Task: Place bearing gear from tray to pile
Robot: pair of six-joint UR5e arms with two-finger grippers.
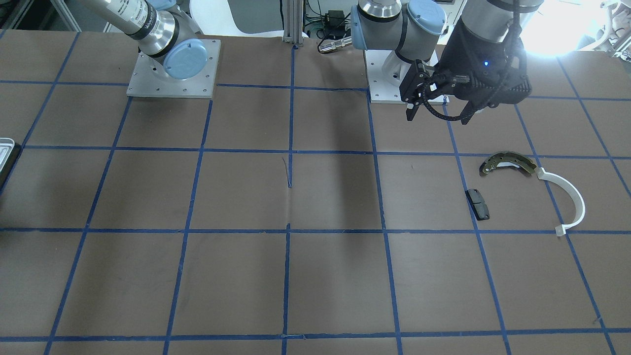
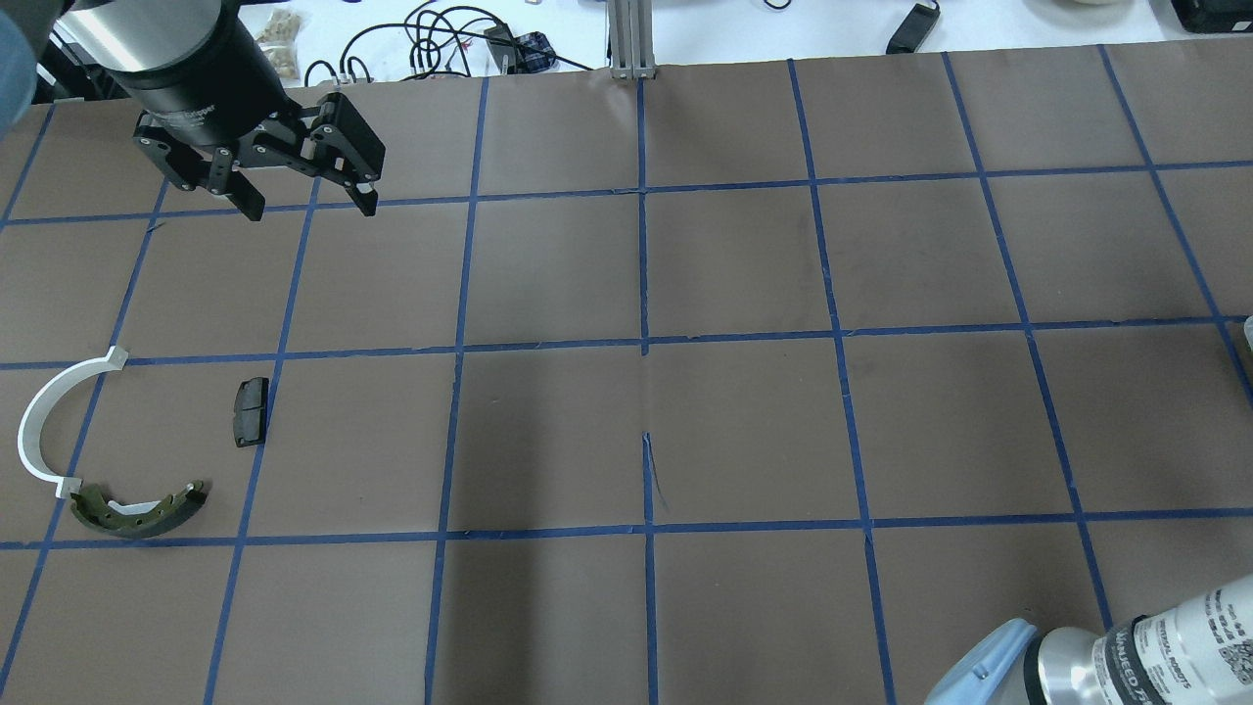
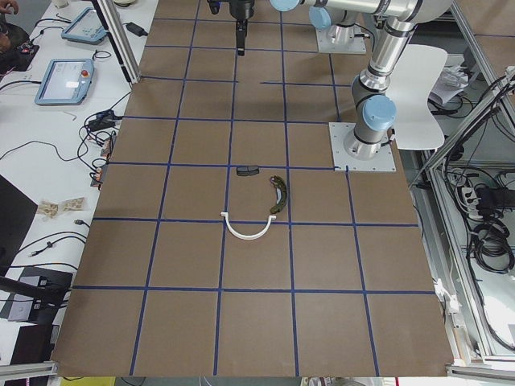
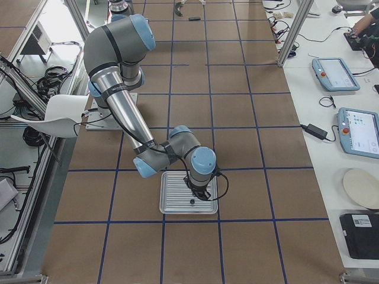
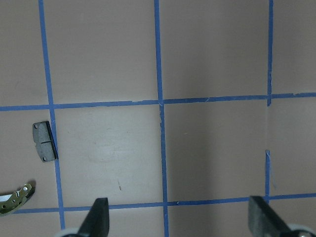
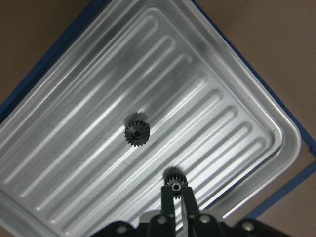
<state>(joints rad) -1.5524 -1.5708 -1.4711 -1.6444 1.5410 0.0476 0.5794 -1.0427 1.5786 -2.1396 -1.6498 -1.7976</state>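
Observation:
In the right wrist view my right gripper (image 6: 176, 190) is just above a small dark toothed bearing gear (image 6: 174, 183) on the silvery ridged tray (image 6: 232, 89). The gear is not yet lifted off it. A second bearing gear (image 6: 137, 133) lies loose in the middle of the tray. The exterior right view shows that gripper (image 4: 198, 192) down over the tray (image 4: 174, 204). My left gripper (image 2: 303, 201) is open and empty, hovering beyond the pile: an olive brake shoe (image 2: 137, 511), a black pad (image 2: 251, 411) and a white arc (image 2: 44, 421).
The brown table mat (image 2: 744, 421) has a blue tape grid. The tray's corner shows at the front-facing view's left edge (image 1: 6, 148). The arms' base plates (image 1: 172, 69) stand at the robot's side. Cables and tablets lie beyond the table's far edge.

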